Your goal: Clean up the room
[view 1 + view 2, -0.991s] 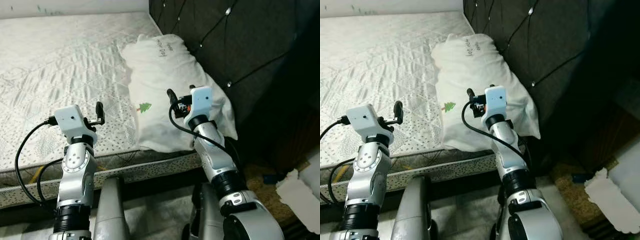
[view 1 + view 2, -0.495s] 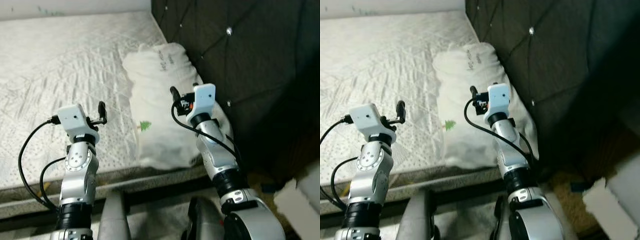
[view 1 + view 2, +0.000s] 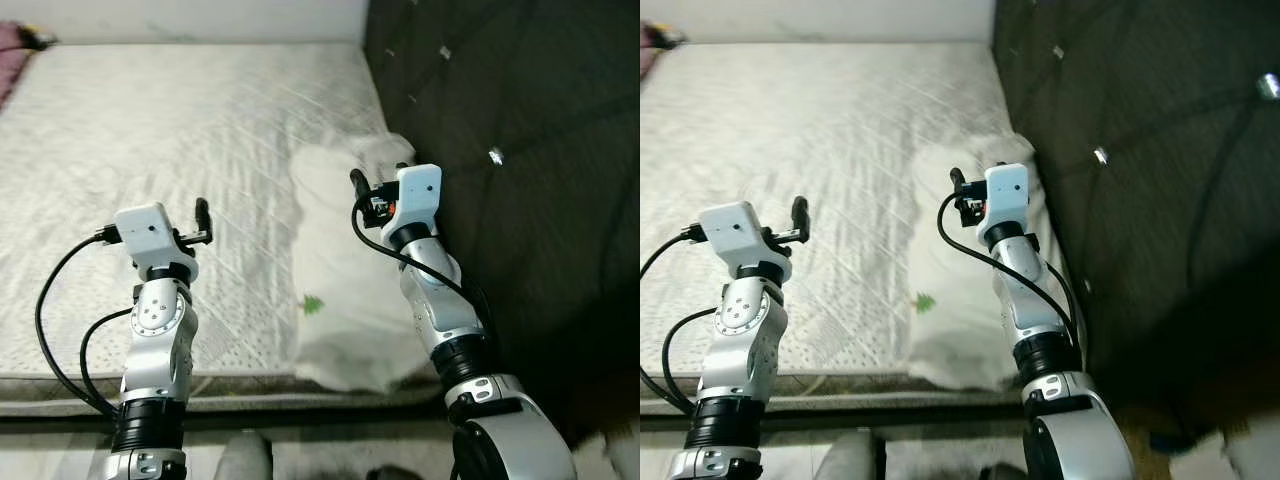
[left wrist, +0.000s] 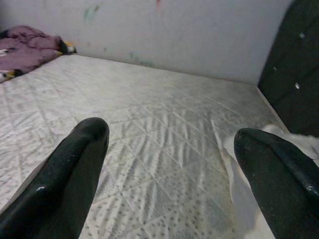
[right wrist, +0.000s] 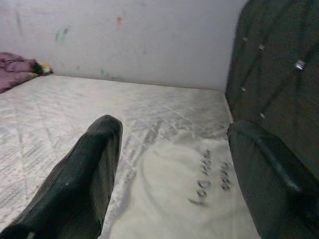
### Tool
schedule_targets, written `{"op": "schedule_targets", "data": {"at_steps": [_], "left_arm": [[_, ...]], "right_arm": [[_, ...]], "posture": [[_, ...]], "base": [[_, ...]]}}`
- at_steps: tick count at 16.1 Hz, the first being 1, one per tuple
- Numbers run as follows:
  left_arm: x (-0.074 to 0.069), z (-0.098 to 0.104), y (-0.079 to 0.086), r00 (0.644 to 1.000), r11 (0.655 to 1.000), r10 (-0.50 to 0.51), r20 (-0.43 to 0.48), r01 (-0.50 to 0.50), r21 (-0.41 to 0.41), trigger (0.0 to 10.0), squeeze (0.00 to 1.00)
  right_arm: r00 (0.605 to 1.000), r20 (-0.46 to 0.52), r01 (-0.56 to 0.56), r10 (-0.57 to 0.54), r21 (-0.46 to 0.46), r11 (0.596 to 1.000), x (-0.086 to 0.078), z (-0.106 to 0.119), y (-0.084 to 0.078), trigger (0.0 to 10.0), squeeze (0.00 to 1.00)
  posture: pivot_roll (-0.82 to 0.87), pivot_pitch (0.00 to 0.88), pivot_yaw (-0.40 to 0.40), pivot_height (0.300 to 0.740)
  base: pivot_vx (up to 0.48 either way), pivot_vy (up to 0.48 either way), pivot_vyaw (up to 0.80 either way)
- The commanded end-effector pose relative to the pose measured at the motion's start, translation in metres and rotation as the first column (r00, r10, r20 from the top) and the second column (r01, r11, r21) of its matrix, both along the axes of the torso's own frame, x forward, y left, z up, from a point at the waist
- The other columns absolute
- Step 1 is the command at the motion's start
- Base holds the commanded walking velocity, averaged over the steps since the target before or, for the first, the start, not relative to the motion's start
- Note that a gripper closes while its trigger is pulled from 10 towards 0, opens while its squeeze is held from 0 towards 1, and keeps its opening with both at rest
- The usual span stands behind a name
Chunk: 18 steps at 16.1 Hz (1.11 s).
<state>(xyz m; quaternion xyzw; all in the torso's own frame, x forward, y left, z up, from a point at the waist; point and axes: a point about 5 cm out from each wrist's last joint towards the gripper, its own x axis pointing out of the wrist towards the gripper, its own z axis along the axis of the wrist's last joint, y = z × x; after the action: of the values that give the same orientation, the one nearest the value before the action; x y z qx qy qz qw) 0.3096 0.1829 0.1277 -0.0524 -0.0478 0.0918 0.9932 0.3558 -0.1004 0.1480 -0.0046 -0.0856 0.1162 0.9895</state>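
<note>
A white pillow [image 3: 345,300] with a small green tree print lies on the bare quilted mattress [image 3: 170,130], against the dark headboard. Handwriting shows on its cloth [image 5: 212,186]. My right gripper [image 3: 357,184] hovers over the pillow's far end, open and empty; its fingers [image 5: 94,164] frame the pillow and the mattress beyond. My left gripper [image 3: 203,212] is held over the mattress to the left of the pillow, also open with nothing in it; one finger [image 4: 75,169] stands wide of the other.
The tufted dark headboard [image 3: 500,110] rises along the right side of the bed. A purple bundle of cloth [image 4: 25,50] lies at the mattress's far left corner by the pale wall [image 4: 174,35]. The bed's front edge [image 3: 250,392] runs below my arms.
The camera has come closer and higher over the bed, so floor and bed frame have slid out below. Both arms keep the same raised pose with open fingers.
</note>
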Motion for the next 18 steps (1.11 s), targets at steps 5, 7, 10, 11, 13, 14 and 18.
{"op": "schedule_targets", "data": {"at_steps": [5, 7, 10, 11, 13, 14, 18], "left_arm": [[-0.001, -0.005, -0.001, 1.000, 1.000, -0.008, -0.014, 0.008, -0.010, 10.0, 0.00], [-0.001, -0.006, -0.002, 1.000, 1.000, -0.013, -0.016, 0.013, -0.019, 10.0, 0.00], [0.000, -0.005, -0.003, 1.000, 1.000, -0.018, -0.014, 0.018, -0.020, 10.0, 0.00], [0.000, -0.005, -0.003, 1.000, 1.000, -0.018, -0.014, 0.018, -0.021, 10.0, 0.00], [-0.001, -0.006, -0.003, 1.000, 1.000, -0.017, -0.016, 0.017, -0.023, 10.0, 0.00], [-0.001, -0.006, -0.003, 1.000, 1.000, -0.017, -0.017, 0.016, -0.027, 10.0, 0.00], [0.000, -0.007, -0.006, 0.999, 0.998, -0.041, -0.017, 0.040, -0.043, 10.0, 0.00]], "right_arm": [[1.000, -0.027, 0.014, -0.014, 0.007, 1.000, 0.000, -0.005, 0.000, 10.0, 0.00], [1.000, -0.019, -0.004, 0.004, 0.001, 1.000, -0.002, -0.006, 0.002, 10.0, 0.00], [0.998, -0.037, 0.042, -0.041, 0.028, 0.999, 0.000, -0.007, -0.002, 10.0, 1.00], [0.998, -0.039, 0.041, -0.040, 0.033, 0.999, 0.000, -0.007, -0.002, 10.0, 1.00], [0.998, -0.042, 0.048, -0.047, 0.030, 0.998, 0.000, -0.008, -0.004, 10.0, 1.00], [0.998, -0.047, 0.052, -0.050, 0.028, 0.998, 0.000, -0.009, -0.004, 10.0, 1.00], [0.997, -0.066, 0.049, -0.048, 0.022, 0.999, 0.000, -0.013, -0.003, 10.0, 0.00]], "posture": [[0.10, 0.000, -0.004, 0.740], [0.09, 0.000, -0.002, 0.740], [0.09, 0.000, -0.003, 0.740], [0.09, 0.000, -0.003, 0.740], [0.09, 0.000, -0.003, 0.740], [0.09, 0.000, -0.003, 0.740], [0.09, 0.000, -0.003, 0.740]], "base": [[0.000, 0.000, 0.00], [0.000, 0.000, 0.00], [0.000, 0.000, 0.00], [0.000, 0.000, 0.00], [0.000, 0.000, 0.00], [0.000, 0.000, 0.00], [0.000, 0.183, 0.00]]}}
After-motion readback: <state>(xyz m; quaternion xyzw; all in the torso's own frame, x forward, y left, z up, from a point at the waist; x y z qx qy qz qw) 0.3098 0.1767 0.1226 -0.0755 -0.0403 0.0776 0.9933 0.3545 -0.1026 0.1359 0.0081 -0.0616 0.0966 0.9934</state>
